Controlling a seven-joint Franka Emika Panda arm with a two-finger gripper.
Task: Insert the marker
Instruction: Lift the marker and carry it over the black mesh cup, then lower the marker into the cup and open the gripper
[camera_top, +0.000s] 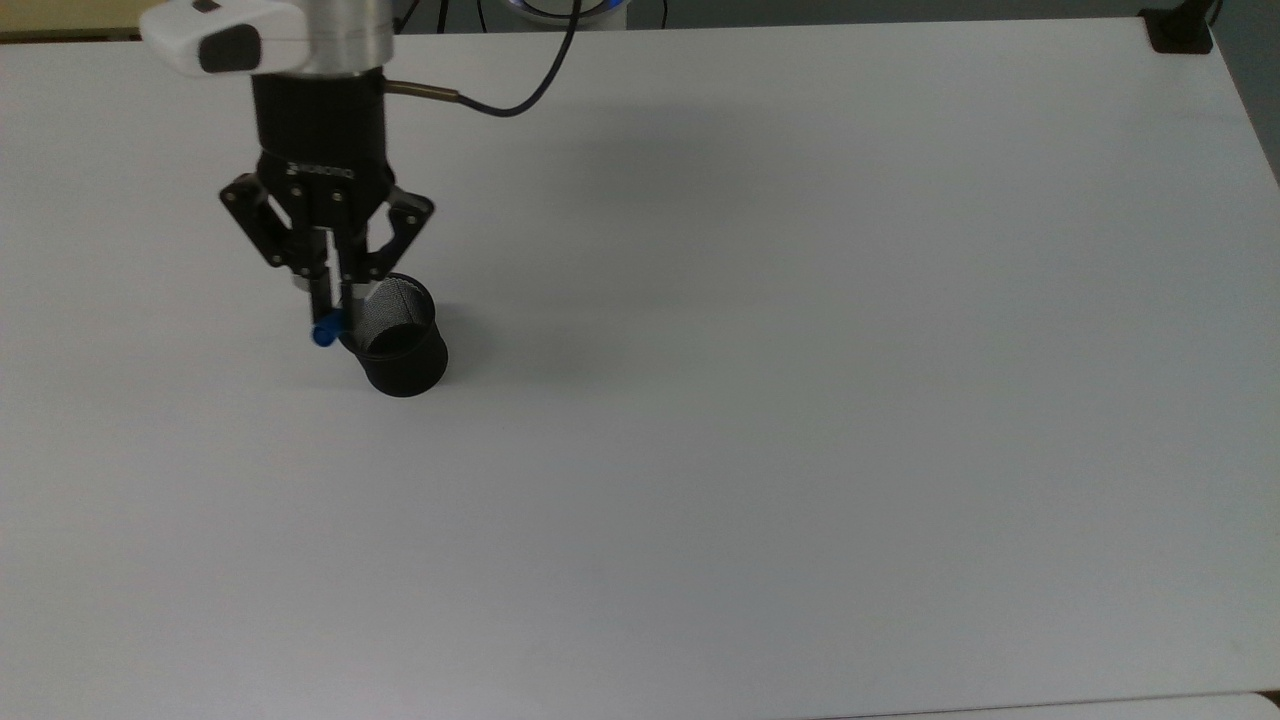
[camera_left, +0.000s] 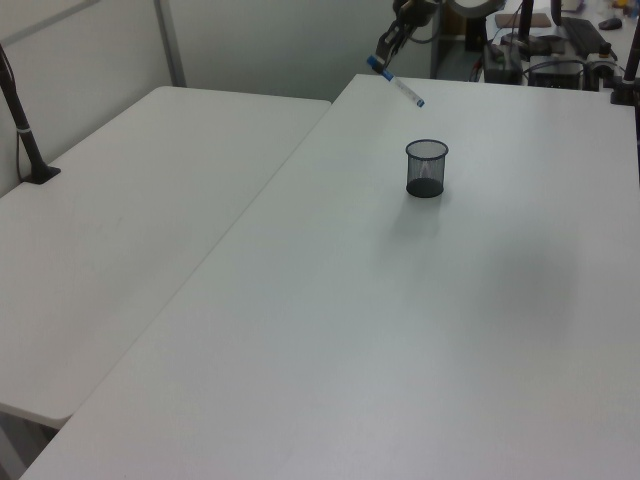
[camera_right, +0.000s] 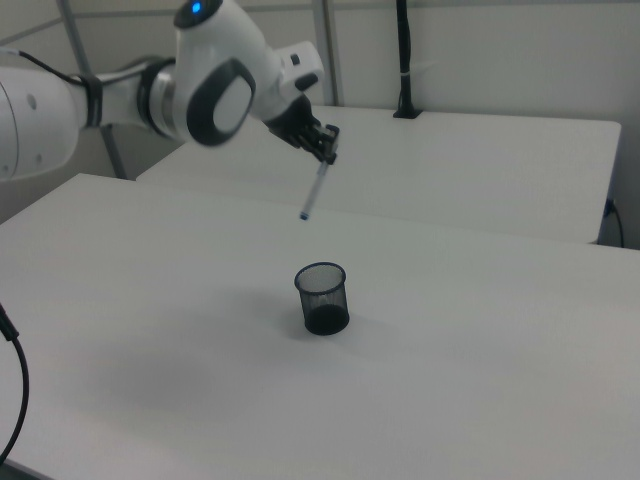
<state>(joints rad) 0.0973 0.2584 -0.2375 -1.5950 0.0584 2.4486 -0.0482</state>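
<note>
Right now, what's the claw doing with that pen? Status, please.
Claw shut on the marker, high above the table. Marker tilted, lower tip over the mesh cup, not in yet. Nothing between them.

Even, diffuse overhead light keeps the white table (camera_top: 800, 400) bright without glare — shadows are faint and soft-edged. A dim grey smudge lies beside the black mesh cup (camera_top: 395, 345) in the top view, and the right view looks slightly hazy — low in contrast.
</note>
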